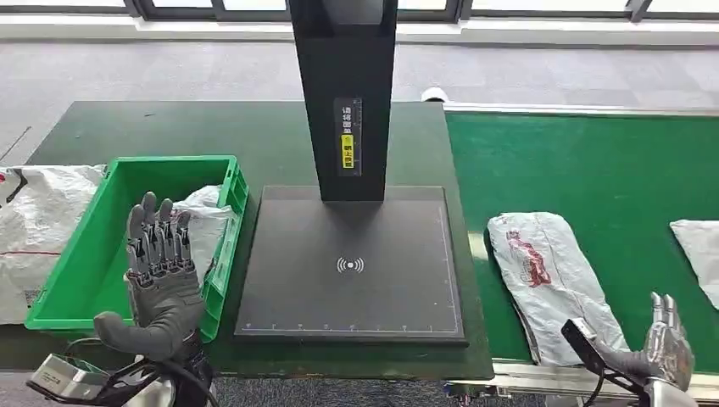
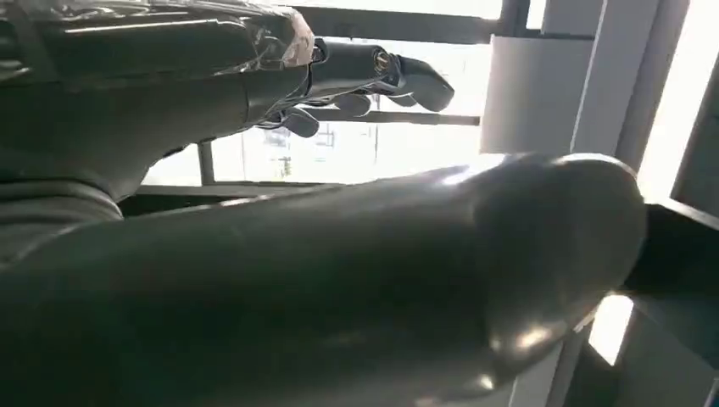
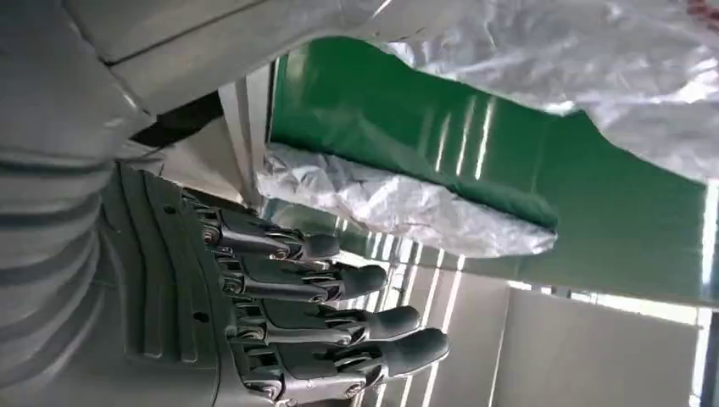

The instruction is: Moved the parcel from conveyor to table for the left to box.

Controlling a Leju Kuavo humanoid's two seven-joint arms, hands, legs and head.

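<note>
A grey plastic parcel (image 1: pixel 551 280) with red print lies on the green conveyor belt (image 1: pixel 593 170), just right of the black scale platform (image 1: pixel 352 263). My right hand (image 1: pixel 666 348) hovers open at the belt's near edge, beside the parcel's near end, holding nothing. The right wrist view shows its fingers (image 3: pixel 339 314) spread, and a crinkled parcel (image 3: pixel 398 203) on the belt beyond them. My left hand (image 1: pixel 161 271) is raised, open and empty, over the near edge of the green bin (image 1: pixel 76 297). A white parcel (image 1: pixel 203 220) lies inside the bin.
A black post (image 1: pixel 348 93) rises from the back of the scale platform. Another parcel (image 1: pixel 699 246) lies at the belt's right edge. A large white bag (image 1: pixel 34 229) sits left of the bin on the dark green table (image 1: pixel 169 127).
</note>
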